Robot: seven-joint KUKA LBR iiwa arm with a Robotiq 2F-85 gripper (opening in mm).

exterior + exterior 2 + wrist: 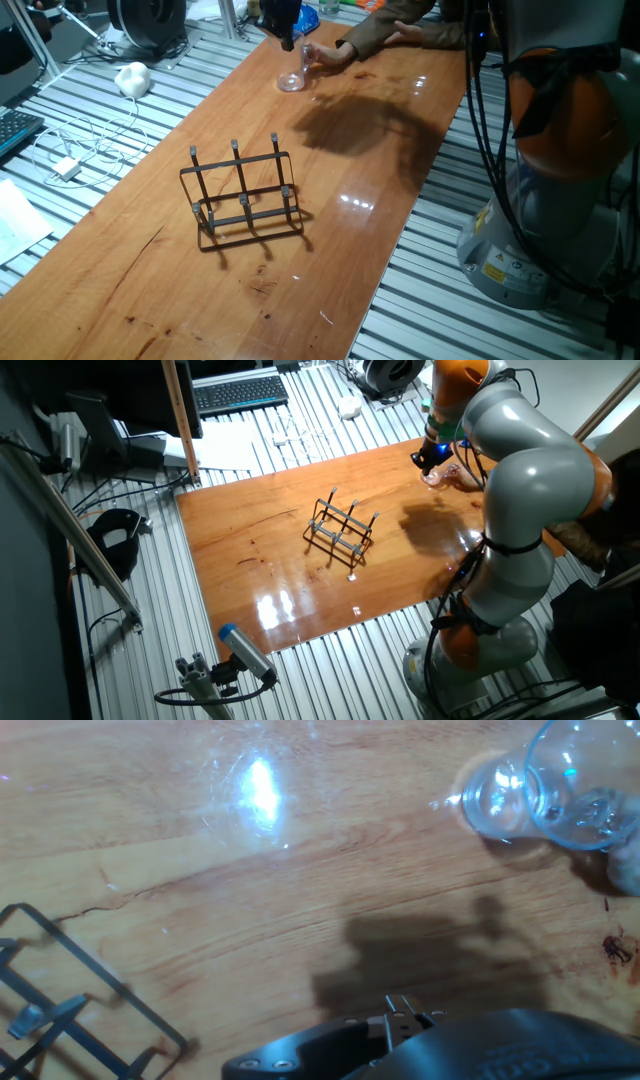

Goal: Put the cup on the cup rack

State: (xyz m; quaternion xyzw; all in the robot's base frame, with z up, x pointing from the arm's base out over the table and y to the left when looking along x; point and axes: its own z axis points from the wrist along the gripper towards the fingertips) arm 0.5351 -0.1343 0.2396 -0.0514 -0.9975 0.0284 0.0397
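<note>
The clear cup [295, 72] is seen in one fixed view near the far end of the wooden counter [380, 190], upright, with a person's hand [330, 52] touching it from the far side. The dark gripper [283, 35] hangs just above and beside the cup there; whether its fingers are spread or pressed together cannot be told, since they show only as a dark block.

In the other fixed view the same gripper [428, 456] is seen at the end of the grey and orange arm [520, 470], with the cup [438, 476] only a faint pale smudge just below the fingers. The hand on the cup can be made out from this side. A black keyboard [240, 393] lies beyond the counter on the slatted surface.

The hand view gives what neither fixed camera does: the cup [555, 790] is shown standing upright at the upper right, seen from above, its open mouth and its base both visible as overlapping clear rings, well ahead of the fingers and off to one side. Only a dark part of the gripper body is seen at the lower edge, so the fingers' spread is not shown here either.

The cup rack [243, 195] stands upright in mid-counter, well apart from the fingers and the cup; its pegs carry nothing. Six pegs are counted in the first fixed view, whereas in the hand view only a corner of the rack's wire frame [70, 1005] enters at the lower left. A white wad [133, 77] and a white cable [70, 150] lie off the counter.
</note>
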